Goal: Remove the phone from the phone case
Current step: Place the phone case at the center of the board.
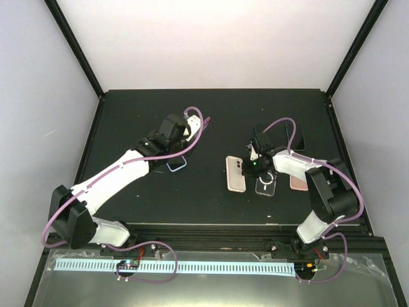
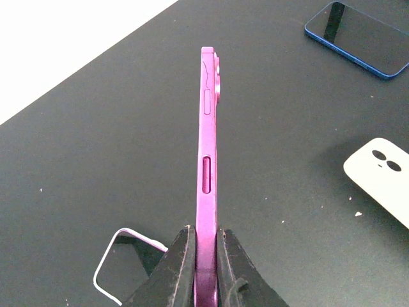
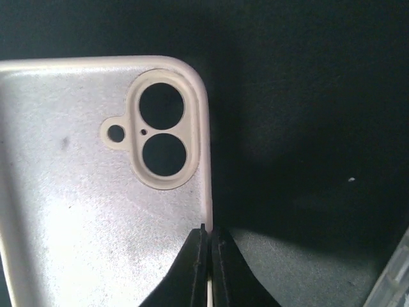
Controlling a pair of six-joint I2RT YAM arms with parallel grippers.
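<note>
A black desk [image 1: 192, 115] boxed in by white walls [image 1: 38, 96] lies under me. From overhead, my left arm stretches out from its base toward 1 o'clock. My right arm is folded, with its elbow out at 3 o'clock and its wrist turned toward 9 o'clock. That view partly hides what I hold, but the wrist cameras show it.

My left gripper [image 2: 205, 238] is clenched on the near end of a magenta phone [image 2: 208, 147]. The phone is out of any case and held on edge, its side buttons facing the lens and its camera bump at 12 o'clock. A blue phone [image 2: 358, 38] lies flat at 2 o'clock and a pale-rimmed phone [image 2: 131, 259] at 7 o'clock.

My right gripper [image 3: 209, 233] is pinched tight on the rim of an empty pale phone case [image 3: 83, 192], which lies flat with the dark desk showing through its camera cutouts. Only the overhead view shows my two grippers well apart. It also shows a ring-marked case [image 1: 266, 184] just beside the right one, at 5 o'clock.
</note>
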